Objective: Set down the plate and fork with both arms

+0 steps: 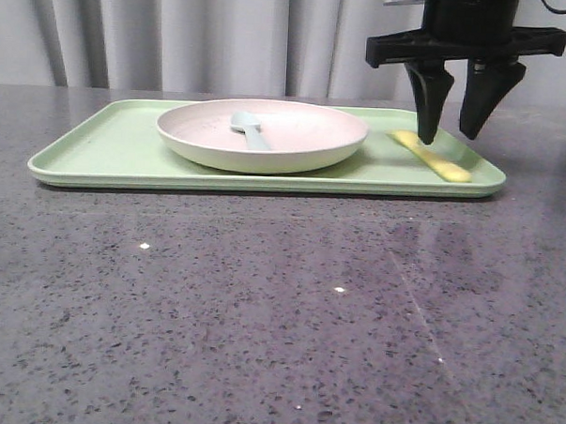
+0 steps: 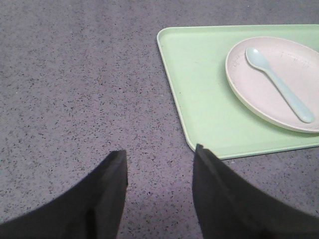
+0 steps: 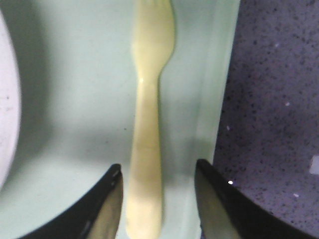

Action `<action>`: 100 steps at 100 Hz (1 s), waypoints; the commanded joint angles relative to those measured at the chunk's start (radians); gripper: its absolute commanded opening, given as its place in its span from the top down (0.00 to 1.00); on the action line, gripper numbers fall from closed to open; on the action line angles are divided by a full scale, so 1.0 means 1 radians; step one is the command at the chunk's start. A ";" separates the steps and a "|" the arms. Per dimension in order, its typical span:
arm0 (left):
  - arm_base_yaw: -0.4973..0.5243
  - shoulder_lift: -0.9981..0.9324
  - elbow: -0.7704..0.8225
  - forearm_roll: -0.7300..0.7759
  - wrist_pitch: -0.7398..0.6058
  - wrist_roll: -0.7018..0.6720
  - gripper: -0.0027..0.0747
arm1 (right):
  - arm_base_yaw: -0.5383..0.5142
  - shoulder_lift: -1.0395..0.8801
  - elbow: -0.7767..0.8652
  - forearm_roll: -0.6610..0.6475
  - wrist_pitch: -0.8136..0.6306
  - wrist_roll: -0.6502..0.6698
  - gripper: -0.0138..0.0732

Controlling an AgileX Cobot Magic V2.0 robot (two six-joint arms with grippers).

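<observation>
The pale pink plate (image 1: pixel 268 134) sits in the middle of the light green tray (image 1: pixel 107 153), with a pale blue spoon (image 1: pixel 249 128) lying in it. The plate (image 2: pixel 279 69) also shows in the left wrist view. The yellow fork (image 1: pixel 431 156) lies flat on the tray's right end. My right gripper (image 1: pixel 453 135) hangs open just above the fork's handle; in the right wrist view the fork (image 3: pixel 148 119) lies between the open fingers of that gripper (image 3: pixel 158 172), apart from both. My left gripper (image 2: pixel 160 153) is open and empty over bare table beside the tray's left end; it is out of the front view.
The tray (image 2: pixel 199 94) lies on a grey speckled table (image 1: pixel 278 315) that runs wide toward the front. A grey curtain (image 1: pixel 178 34) hangs behind. The tray's raised rim (image 3: pixel 219 99) runs close beside the fork, with table beyond it.
</observation>
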 commanded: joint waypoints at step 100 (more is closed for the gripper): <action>0.003 -0.004 -0.027 -0.015 -0.092 -0.003 0.56 | -0.005 -0.731 0.606 0.052 -0.461 0.001 0.45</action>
